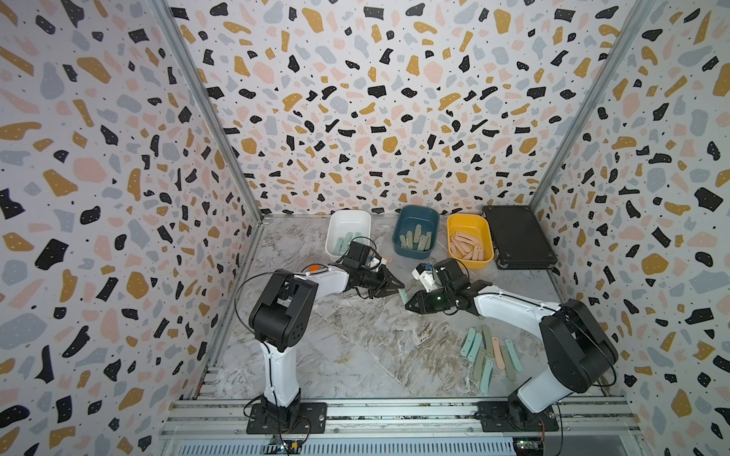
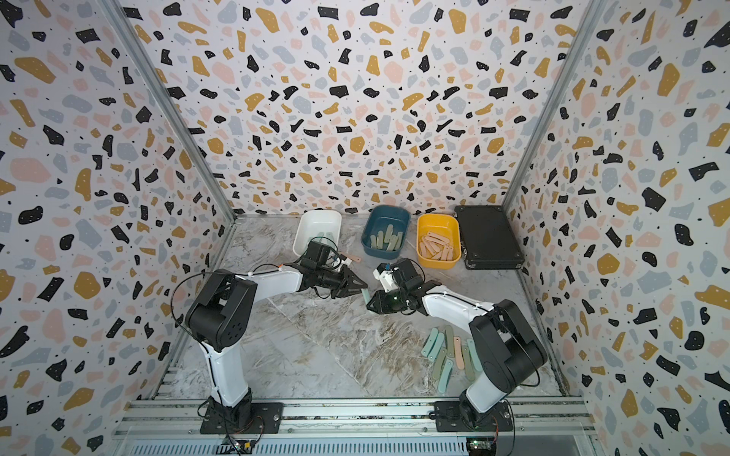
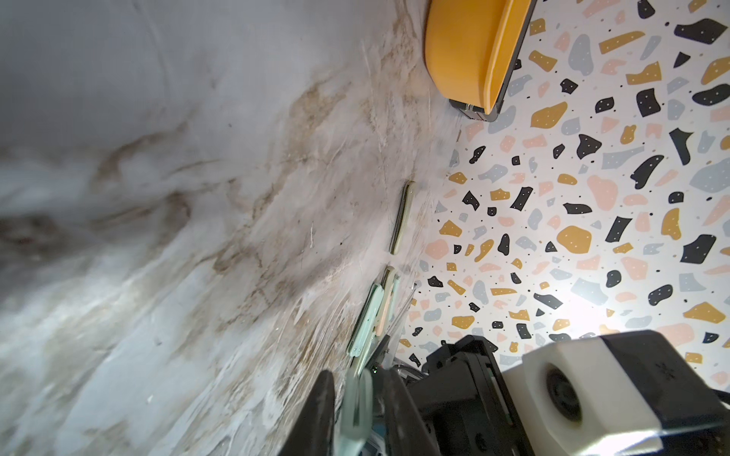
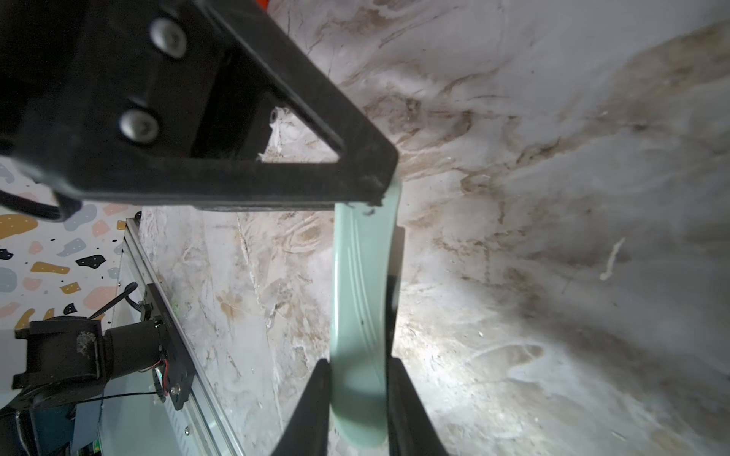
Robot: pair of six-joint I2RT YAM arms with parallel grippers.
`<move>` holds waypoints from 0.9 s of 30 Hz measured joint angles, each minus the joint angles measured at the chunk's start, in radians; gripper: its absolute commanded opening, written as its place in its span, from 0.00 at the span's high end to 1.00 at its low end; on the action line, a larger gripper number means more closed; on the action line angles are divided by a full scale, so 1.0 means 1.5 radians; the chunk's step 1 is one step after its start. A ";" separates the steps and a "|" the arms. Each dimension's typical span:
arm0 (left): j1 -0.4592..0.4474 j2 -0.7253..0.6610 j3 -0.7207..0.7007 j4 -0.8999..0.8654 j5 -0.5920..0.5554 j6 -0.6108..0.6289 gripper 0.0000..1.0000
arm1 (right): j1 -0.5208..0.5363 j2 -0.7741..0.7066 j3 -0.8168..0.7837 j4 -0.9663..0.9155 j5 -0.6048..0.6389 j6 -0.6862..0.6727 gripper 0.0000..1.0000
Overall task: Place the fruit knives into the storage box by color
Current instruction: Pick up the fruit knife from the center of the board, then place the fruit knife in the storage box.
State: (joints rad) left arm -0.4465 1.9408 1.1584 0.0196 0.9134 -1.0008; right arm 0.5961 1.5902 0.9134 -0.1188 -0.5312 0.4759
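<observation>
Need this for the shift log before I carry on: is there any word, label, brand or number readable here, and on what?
No readable text anywhere.
Black case, white tub, blue tub, yellow tub: no print visible.
Mint knife: raised lines only, no letters.
Loose knives: too small to tell.
Camera housing: no marking seen.

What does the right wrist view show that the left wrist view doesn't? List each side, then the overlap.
Only the right wrist view: the aluminium rail and the left arm's base. Only the left wrist view: the yellow tub, loose knives, the right arm's camera. Both: the mint knife, pinched by the left gripper and right gripper, above the marble table.
</observation>
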 measured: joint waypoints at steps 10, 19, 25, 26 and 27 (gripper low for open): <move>0.005 0.001 0.000 0.006 0.001 0.012 1.00 | 0.004 0.000 0.019 -0.011 0.004 0.012 0.65; 0.087 -0.029 0.069 -0.114 -0.004 0.053 1.00 | 0.005 -0.015 0.063 -0.100 0.084 -0.037 0.11; 0.184 -0.011 0.272 -0.291 -0.110 0.152 1.00 | -0.022 -0.033 0.063 -0.155 0.151 -0.056 0.06; 0.195 0.002 0.308 -0.311 -0.127 0.164 1.00 | -0.027 -0.033 0.063 -0.160 0.160 -0.057 0.04; 0.204 0.020 0.348 -0.330 -0.144 0.176 1.00 | -0.031 -0.033 0.063 -0.168 0.169 -0.058 0.02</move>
State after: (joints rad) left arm -0.1406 1.9709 1.6806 -0.4759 0.6971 -0.7372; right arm 0.5495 1.5410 1.0073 -0.3710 -0.2775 0.3885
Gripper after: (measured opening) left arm 0.096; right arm 0.956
